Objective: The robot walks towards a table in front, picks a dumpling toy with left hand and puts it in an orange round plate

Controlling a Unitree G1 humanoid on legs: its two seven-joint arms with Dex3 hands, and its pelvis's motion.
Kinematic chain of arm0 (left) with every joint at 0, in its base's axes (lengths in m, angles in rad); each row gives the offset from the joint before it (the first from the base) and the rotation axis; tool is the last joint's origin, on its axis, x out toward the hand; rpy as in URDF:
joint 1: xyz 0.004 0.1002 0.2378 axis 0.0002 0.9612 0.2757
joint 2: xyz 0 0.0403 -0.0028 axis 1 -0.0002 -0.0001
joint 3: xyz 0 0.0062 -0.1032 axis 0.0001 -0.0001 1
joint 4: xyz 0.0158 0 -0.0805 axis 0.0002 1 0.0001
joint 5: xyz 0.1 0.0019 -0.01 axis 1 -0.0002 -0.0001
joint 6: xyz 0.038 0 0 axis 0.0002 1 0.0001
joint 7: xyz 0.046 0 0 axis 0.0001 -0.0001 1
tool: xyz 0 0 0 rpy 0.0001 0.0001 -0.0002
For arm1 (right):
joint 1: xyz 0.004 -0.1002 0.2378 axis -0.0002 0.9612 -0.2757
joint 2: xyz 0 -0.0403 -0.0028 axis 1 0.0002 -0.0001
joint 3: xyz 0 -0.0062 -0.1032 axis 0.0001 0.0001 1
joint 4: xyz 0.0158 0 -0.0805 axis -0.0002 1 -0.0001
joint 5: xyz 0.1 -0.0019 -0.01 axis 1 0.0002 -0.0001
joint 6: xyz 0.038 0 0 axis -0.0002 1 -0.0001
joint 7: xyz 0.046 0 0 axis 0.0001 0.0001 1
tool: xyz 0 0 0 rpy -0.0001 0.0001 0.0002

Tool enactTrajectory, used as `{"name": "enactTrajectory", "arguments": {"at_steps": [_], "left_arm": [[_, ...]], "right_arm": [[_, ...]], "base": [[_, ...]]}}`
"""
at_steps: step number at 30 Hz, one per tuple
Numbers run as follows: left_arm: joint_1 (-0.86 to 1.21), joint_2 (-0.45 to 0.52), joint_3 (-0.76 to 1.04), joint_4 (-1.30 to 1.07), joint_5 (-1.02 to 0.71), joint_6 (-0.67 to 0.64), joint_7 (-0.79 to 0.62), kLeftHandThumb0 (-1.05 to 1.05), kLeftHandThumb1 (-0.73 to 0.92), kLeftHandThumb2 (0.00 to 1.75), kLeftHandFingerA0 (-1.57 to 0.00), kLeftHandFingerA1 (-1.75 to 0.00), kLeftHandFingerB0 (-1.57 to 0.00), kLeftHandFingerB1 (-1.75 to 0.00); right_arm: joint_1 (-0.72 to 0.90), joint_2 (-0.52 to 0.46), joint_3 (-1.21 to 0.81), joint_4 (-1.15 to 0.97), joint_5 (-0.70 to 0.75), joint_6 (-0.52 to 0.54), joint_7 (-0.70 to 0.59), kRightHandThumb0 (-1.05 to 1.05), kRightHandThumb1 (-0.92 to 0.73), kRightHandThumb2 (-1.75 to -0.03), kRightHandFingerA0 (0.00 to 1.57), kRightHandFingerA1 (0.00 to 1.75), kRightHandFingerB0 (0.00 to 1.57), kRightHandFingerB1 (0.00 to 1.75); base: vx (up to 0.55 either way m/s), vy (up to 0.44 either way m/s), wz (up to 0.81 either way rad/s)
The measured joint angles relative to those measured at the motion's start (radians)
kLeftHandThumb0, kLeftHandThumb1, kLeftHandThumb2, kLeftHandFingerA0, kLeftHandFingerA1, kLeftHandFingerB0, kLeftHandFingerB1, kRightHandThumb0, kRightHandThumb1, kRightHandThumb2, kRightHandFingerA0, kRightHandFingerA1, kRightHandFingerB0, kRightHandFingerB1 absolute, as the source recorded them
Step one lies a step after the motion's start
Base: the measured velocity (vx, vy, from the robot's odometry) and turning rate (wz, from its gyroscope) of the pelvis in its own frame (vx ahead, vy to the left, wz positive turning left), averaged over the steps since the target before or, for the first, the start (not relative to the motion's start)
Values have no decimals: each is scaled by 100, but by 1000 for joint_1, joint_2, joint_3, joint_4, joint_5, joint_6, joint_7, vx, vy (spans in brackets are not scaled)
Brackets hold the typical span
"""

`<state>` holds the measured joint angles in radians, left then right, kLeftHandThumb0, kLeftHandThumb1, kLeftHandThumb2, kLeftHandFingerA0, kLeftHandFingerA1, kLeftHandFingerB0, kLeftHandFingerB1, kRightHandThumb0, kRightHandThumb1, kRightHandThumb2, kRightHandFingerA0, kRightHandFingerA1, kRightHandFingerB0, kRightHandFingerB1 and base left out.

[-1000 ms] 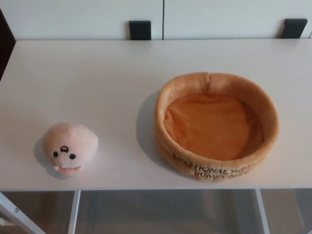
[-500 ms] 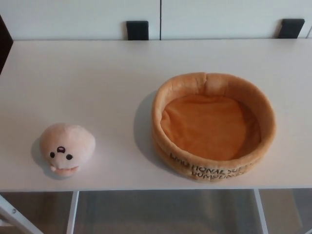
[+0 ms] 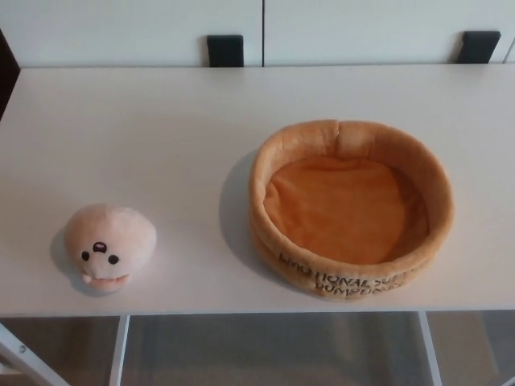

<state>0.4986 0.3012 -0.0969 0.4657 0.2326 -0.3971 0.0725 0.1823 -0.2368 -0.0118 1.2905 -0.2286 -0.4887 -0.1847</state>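
The dumpling toy [image 3: 109, 246] sits in the lower left of the frame, near the front edge of the white table [image 3: 161, 129]. It is a pale pink plush with a small dark-eyed face turned toward the camera. The orange round plate [image 3: 278, 149] occupies the centre right of the frame, well apart from the toy. It is a soft fabric dish with a raised rim and dark lettering on its front wall. Its interior holds nothing. Neither robot hand appears in the frame, so their state cannot be told.
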Motion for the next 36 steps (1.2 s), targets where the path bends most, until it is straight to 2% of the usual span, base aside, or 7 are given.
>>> {"name": "enactTrajectory", "arguments": {"at_steps": [4, 5, 17, 18, 21, 22, 36], "left_arm": [[119, 33, 67, -185, -30, -5, -28, -48, 47, 75, -39, -162, -3, -32], [138, 40, 82, -218, -38, -6, -34, -56, 50, 74, 0, -52, 0, -36], [308, 153, 391, -687, -180, -7, -105, -52, 47, 88, 0, -41, 0, -16], [310, 160, 404, -705, -187, -7, -108, -60, 50, 80, 0, -76, 0, 0], [310, 188, 458, -779, -218, -6, -117, -59, 47, 82, 0, -79, 0, 0], [296, 216, 489, -824, -239, -4, -122, -58, 47, 84, 0, -17, 0, 0], [-231, 551, 509, -1027, -377, 136, -190, -51, 27, 75, 0, 0, 0, 0]], "right_arm": [[-1, 0, 0, 0, 0, 0, 0, -32, -66, -61, 97, 69, 47, 35], [-2, 0, 0, 0, 0, 1, 0, -31, -66, -61, 96, 63, 47, 36], [-2, 0, 1, 3, 0, 4, 0, -30, -67, -61, 92, 70, 47, 36], [-2, 0, 1, 3, 0, 4, 0, -32, -66, -61, 93, 68, 47, 35], [-2, 0, 0, 4, 0, 5, 0, -31, -66, -61, 94, 69, 46, 35], [-2, 0, 0, 4, 0, 5, 0, -31, -66, -61, 92, 74, 47, 36], [-2, -1, -1, 8, 0, 17, -1, -30, -67, -61, 94, 72, 47, 36]], "base": [[0, 0, 0], [0, 0, 0], [0, 0, 0], [0, 0, 0], [0, 0, 0], [0, 0, 0], [0, 0, 0]]}}
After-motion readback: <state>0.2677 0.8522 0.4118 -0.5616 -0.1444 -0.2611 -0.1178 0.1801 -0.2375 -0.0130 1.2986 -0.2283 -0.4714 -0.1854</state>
